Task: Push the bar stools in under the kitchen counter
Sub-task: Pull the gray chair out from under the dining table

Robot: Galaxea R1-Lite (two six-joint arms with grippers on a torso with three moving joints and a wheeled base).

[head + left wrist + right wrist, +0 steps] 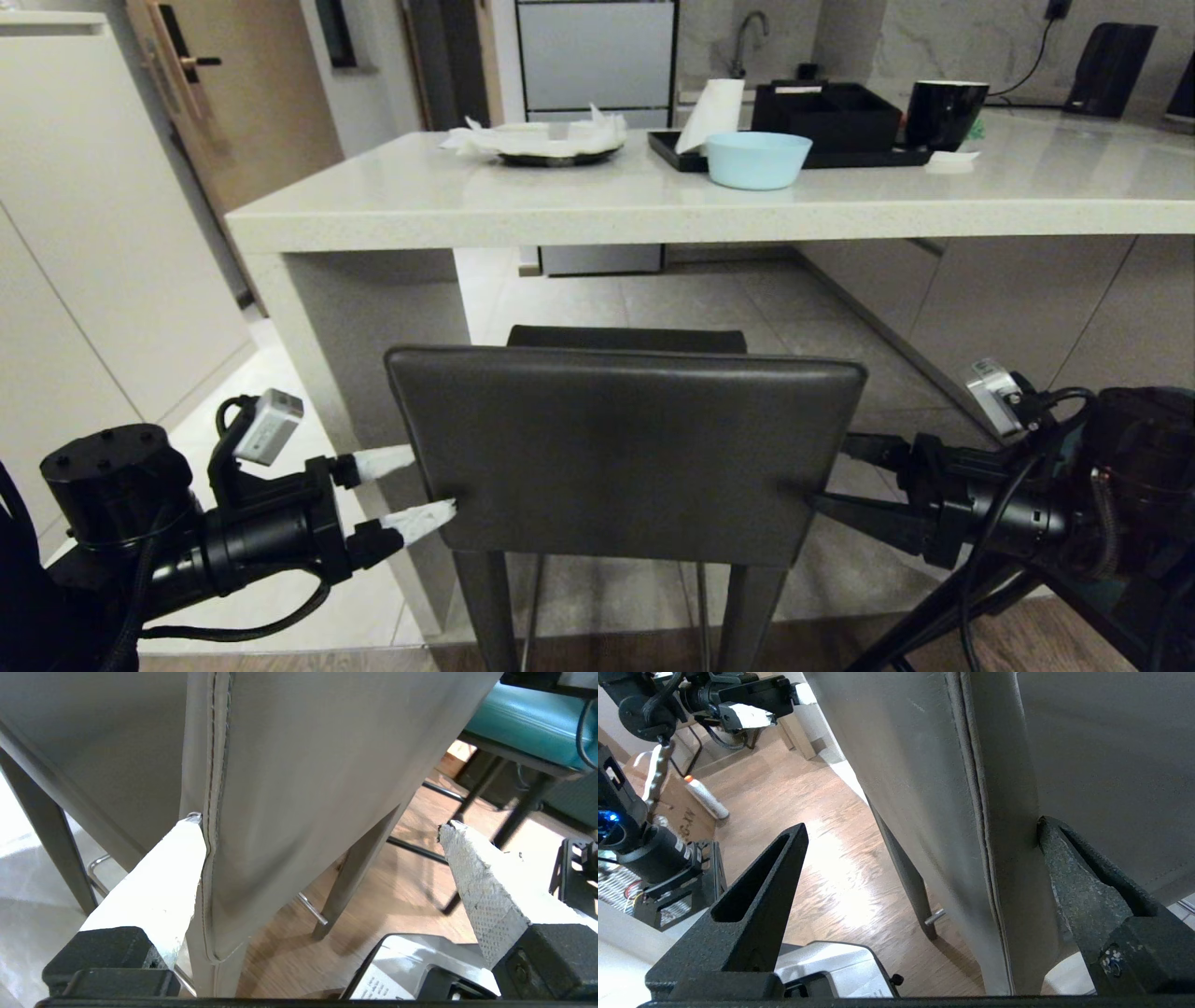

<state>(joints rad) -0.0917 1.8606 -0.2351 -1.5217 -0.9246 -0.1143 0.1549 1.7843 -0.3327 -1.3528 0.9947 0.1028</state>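
Left gripper: spread wide, white-wrapped fingers straddling the left edge of the grey stool's back; in the left wrist view one finger touches the seam of the back, the other stands clear behind it. Nothing clamped.
Counter panel: slab side just left of and beyond the grey stool, carrying the counter's end.
Grey stool: central landmark; dark grey, low rectangular back, straight legs. It stands in front of the counter; the seat's far edge sits about under the counter's front edge, the back well out from it.
Counter: pale speckled top with thick edge, directly beyond the grey stool, open knee space beneath.
Plate: dark, on the counter beyond the stool, heaped with crumpled white paper.
Bowl: light blue, on the counter, beyond the stool's right side, before a black tray.
Right gripper: spread wide, black fingers straddling the right edge of the stool's back; in the right wrist view one finger lies against the back, the other hangs free. Nothing clamped.
Teal stool: seen only in the left wrist view, beyond the grey stool's right side, black legs on wood floor.
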